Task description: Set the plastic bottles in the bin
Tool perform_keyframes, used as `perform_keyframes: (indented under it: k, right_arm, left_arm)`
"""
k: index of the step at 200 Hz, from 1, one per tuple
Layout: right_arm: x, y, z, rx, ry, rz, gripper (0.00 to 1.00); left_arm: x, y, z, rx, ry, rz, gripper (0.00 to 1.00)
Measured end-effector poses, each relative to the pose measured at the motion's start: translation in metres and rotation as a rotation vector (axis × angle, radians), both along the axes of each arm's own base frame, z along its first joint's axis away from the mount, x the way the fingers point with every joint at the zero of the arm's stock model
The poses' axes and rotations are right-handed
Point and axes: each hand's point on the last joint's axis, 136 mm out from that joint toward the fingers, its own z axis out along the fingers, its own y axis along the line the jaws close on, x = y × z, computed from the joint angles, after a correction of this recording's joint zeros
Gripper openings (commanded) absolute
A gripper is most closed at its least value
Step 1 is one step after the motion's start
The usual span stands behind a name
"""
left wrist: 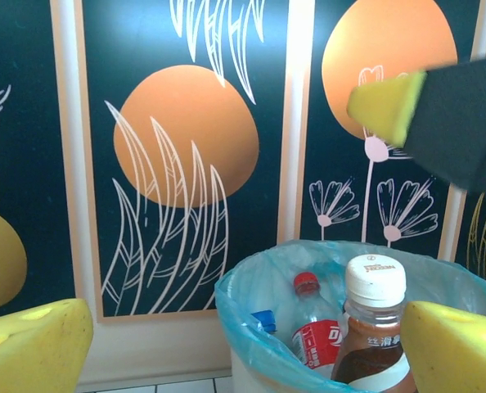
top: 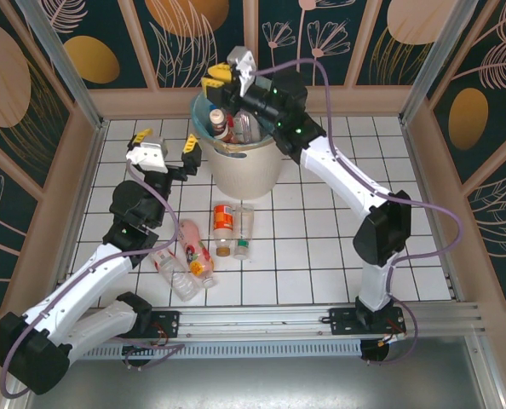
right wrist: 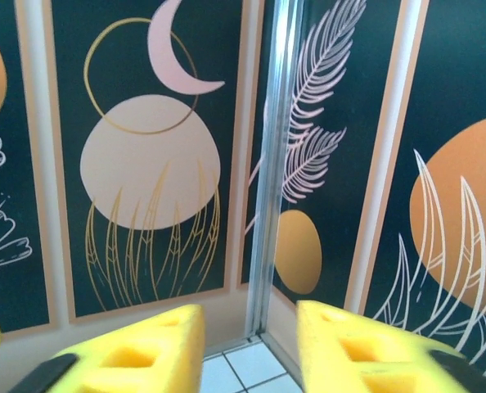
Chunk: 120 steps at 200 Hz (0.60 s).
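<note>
Right claw (top: pixel 226 78) hovers over the bin (top: pixel 244 166), pads narrow, holding nothing; left claw (top: pixel 165 146) wide. Next, grab 1 bottle (top: pixel 223 228) off the surface (top: pixel 321 256).

Light is bright and even across the top view, with soft, short shadows under the arms on the white table (top: pixel 321 256). Both wrist views are sharp on the wall panels, while the yellow pads at the bottom edges look soft and blurred.
</note>
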Motion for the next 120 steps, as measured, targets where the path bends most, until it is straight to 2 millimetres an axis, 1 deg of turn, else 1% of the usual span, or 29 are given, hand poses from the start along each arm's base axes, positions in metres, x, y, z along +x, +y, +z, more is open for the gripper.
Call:
perform_keyframes:
  k: [5,16,27,55,72,80,95,120]
  right_arm:
    - [0.002,0.002,0.003,-0.005,0.01,-0.001,0.26]
    - [0.006,0.006,0.003,-0.024,0.051,-0.002,0.25]
    - [0.007,0.009,-0.005,-0.053,0.09,-0.004,0.24]
    - [0.004,0.021,-0.047,-0.152,0.206,-0.005,0.22]
    - [0.005,0.024,-0.076,-0.21,0.272,-0.028,0.21]
    - [0.006,0.025,-0.086,-0.227,0.287,-0.038,0.21]
    - [0.007,0.024,-0.086,-0.224,0.279,-0.057,0.21]
    - [0.009,0.015,-0.087,-0.221,0.279,-0.093,0.2]
  left_arm:
    - [0.0,0.001,0.0,0.0,-0.002,0.004,0.96]
    - [-0.001,0.004,0.002,-0.002,-0.007,0.017,0.96]
    - [-0.003,0.007,0.003,-0.006,-0.014,0.029,0.96]
    - [-0.009,0.016,0.009,-0.025,-0.045,0.062,0.96]
    - [-0.011,0.02,0.011,-0.029,-0.056,0.078,0.96]
    - [-0.011,0.02,0.012,-0.027,-0.058,0.081,0.96]
    - [-0.011,0.021,0.012,-0.024,-0.06,0.084,0.96]
    - [-0.011,0.021,0.012,-0.023,-0.061,0.086,0.97]
